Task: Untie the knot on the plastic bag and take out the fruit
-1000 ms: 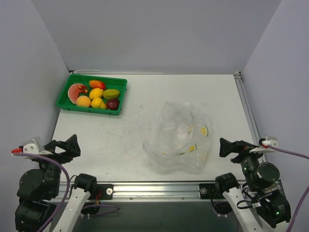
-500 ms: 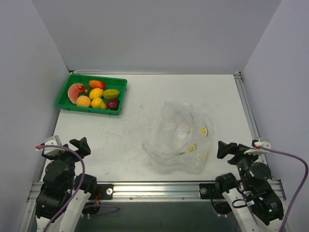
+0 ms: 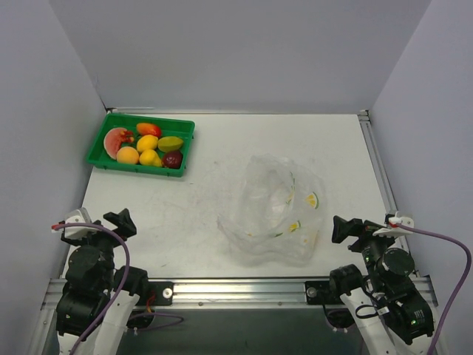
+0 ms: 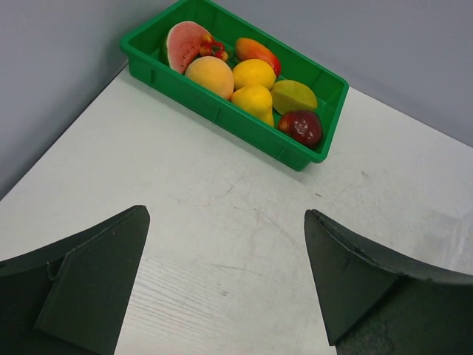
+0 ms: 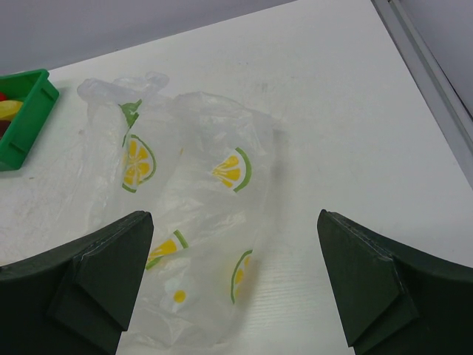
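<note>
The clear plastic bag [image 3: 275,211] with lemon-slice prints lies limp and flat on the white table, right of centre. No knot shows on it, and nothing shows inside it. The fruit sits in a green tray [image 3: 133,168] at the back left: a watermelon wedge [image 4: 185,46], a lemon [image 4: 253,72], an orange round one [image 4: 209,76] and a dark red one [image 4: 301,126]. My left gripper [image 3: 100,224] hangs open over bare table near the front left, well short of the tray. At the front right my right gripper [image 5: 235,216] is open, just short of the bag [image 5: 192,222].
A red-orange mango [image 4: 257,50] and a yellow-green star fruit [image 4: 293,95] also lie in the tray [image 4: 222,118]. Grey walls close the table on the left, back and right. A metal rail [image 3: 377,170] runs along the right edge, another along the front.
The left arm swung right and drew back toward its base in the first half second. The right gripper shifted slightly left. Since then both have stayed still and open; the bag has not moved.
</note>
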`<state>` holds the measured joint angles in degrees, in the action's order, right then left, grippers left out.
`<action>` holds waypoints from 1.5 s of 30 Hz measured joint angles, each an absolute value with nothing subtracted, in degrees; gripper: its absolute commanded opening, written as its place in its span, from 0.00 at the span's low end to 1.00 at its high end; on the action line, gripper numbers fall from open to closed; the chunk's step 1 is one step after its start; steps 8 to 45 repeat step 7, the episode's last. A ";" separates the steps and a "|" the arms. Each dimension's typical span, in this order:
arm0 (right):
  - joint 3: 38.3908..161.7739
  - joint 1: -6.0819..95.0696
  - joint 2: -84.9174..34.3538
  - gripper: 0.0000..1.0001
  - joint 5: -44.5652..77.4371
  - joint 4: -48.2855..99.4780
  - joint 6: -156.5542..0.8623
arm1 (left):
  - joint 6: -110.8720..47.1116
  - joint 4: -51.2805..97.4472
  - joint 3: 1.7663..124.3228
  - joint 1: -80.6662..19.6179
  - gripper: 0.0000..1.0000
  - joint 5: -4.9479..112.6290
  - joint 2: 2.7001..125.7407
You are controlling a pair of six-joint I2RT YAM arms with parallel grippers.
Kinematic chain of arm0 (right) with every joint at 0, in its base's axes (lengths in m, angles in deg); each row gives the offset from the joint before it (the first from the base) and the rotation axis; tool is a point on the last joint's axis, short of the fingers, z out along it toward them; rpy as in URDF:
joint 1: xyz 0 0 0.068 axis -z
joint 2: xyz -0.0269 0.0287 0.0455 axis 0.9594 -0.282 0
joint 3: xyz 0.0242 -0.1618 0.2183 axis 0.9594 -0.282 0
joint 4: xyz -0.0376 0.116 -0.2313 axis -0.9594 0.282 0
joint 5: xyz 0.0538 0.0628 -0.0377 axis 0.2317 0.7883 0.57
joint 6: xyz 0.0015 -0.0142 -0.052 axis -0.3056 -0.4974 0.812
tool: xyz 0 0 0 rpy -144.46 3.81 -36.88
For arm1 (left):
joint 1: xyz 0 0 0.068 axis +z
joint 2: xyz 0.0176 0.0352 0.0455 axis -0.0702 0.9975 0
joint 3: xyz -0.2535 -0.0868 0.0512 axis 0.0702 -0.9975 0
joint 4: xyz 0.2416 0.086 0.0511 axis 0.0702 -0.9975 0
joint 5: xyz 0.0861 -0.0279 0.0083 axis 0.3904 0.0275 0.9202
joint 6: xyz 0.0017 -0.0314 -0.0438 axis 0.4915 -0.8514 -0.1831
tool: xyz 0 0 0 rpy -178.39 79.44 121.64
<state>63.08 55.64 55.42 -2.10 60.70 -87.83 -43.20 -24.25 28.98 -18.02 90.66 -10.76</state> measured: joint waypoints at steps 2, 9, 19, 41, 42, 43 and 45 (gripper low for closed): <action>63.08 55.64 55.42 1.00 -1.84 60.73 -87.83 | -43.22 -24.25 28.98 -17.78 0.97 90.83 -10.76; 63.08 55.64 55.42 1.00 -1.40 60.73 -87.85 | -43.44 -24.25 28.98 -17.08 0.97 90.88 -10.76; 63.08 55.64 55.42 1.00 -1.40 60.73 -87.85 | -43.44 -24.25 28.98 -17.08 0.97 90.88 -10.76; 63.08 55.64 55.42 1.00 -1.40 60.73 -87.85 | -43.44 -24.25 28.98 -17.08 0.97 90.88 -10.76; 63.08 55.64 55.42 1.00 -1.40 60.73 -87.85 | -43.44 -24.25 28.98 -17.08 0.97 90.88 -10.76; 63.08 55.64 55.42 1.00 -1.40 60.73 -87.85 | -43.44 -24.25 28.98 -17.08 0.97 90.88 -10.76; 63.08 55.64 55.42 1.00 -1.40 60.73 -87.85 | -43.44 -24.25 28.98 -17.08 0.97 90.88 -10.76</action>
